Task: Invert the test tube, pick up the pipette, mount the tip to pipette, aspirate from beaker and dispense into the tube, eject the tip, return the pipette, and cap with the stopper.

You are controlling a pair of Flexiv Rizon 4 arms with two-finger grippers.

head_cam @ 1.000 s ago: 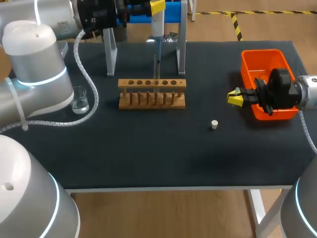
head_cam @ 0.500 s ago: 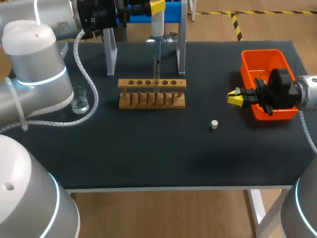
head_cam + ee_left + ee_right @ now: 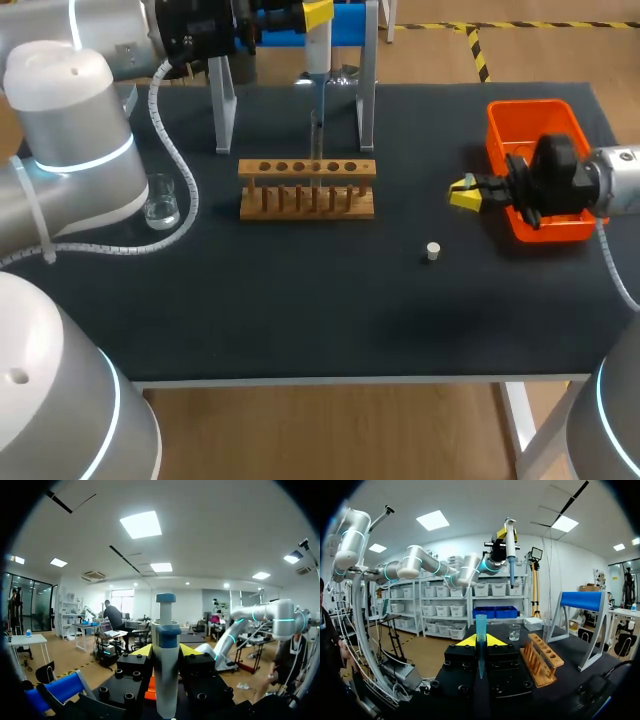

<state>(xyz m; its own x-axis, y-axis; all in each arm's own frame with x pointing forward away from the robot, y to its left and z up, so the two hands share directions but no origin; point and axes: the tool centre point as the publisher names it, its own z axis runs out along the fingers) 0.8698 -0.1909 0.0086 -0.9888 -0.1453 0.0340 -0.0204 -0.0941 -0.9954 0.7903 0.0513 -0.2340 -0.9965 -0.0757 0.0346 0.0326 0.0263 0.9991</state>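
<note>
My right end effector [image 3: 463, 192], clamped on the blue tip [image 3: 480, 630], has moved left from the orange bin [image 3: 530, 112]; my left end effector [image 3: 316, 13] grips the pipette [image 3: 318, 50] at upper centre. Mounting follows, I judge.

- Rack [image 3: 307, 187]: bare wood, matt.
- Worktop [image 3: 300, 310]: black, matt, cloth-like.
- Bin [image 3: 527, 112]: orange plastic, smooth, slightly glossy.
- Beaker [image 3: 161, 203]: clear glass.
- Pipette [image 3: 318, 45]: smooth pale plastic.
- Tip [image 3: 480, 629]: translucent blue plastic.
</note>
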